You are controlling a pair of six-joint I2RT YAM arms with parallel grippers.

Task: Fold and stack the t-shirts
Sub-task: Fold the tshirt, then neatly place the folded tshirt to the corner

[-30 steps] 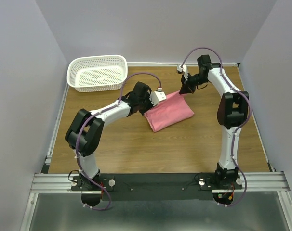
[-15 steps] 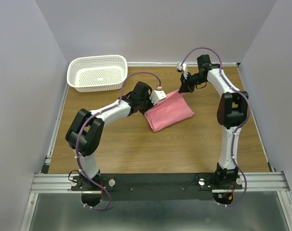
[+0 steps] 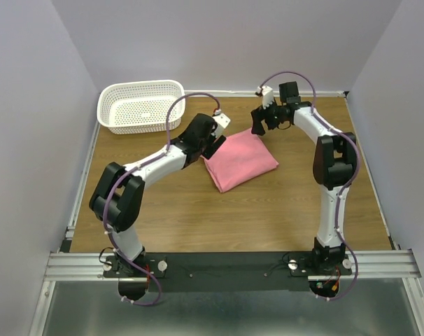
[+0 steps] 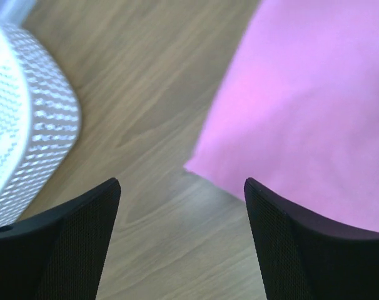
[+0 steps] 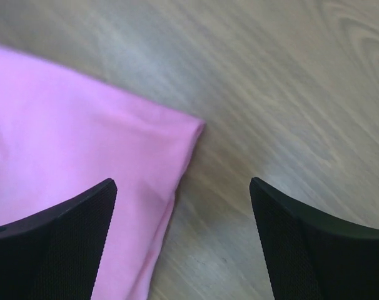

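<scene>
The salmon-pink t-shirt (image 3: pixel 240 159) lies folded into a compact rectangle on the wooden table, right of the middle. My left gripper (image 3: pixel 213 145) hovers at its left back corner, open, with nothing between the fingers. In the left wrist view the t-shirt (image 4: pixel 314 106) fills the upper right and the left gripper (image 4: pixel 181 182) stands over bare wood beside the cloth's corner. My right gripper (image 3: pixel 259 126) hangs open just above the shirt's back corner. In the right wrist view the right gripper (image 5: pixel 183 181) straddles the edge of the t-shirt (image 5: pixel 70 144), touching nothing.
A white perforated basket (image 3: pixel 128 126) stands at the back left of the table, and its wall (image 4: pixel 27 144) shows close at the left of the left wrist view. Grey walls enclose the table on three sides.
Both grippers have opened and let go of the shirt's back corners. Both have drawn back a little. The folded shirt now lies flat.
</scene>
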